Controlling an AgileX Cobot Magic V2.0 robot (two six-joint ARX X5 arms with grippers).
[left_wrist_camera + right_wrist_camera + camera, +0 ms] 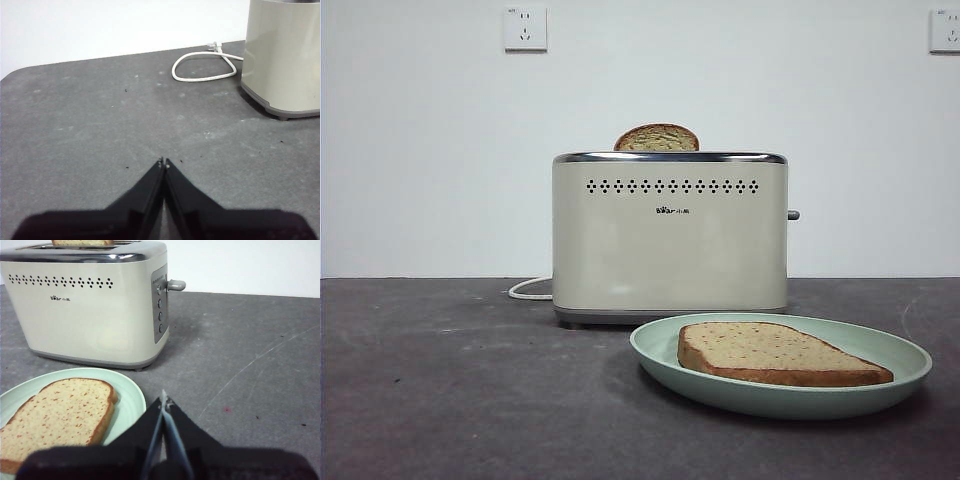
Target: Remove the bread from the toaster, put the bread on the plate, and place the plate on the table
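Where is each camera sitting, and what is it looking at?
Front view: low, at table height, looking level at the boxy cream toaster, the round mint-green plate and the flat bread slice on it; no robot parts show.
Left wrist view: on the left arm, looking over the dark grey table; the left gripper shows, jaws shut.
Right wrist view: on the right arm, near the plate; the right gripper shows, jaws shut.
All three share the toaster.
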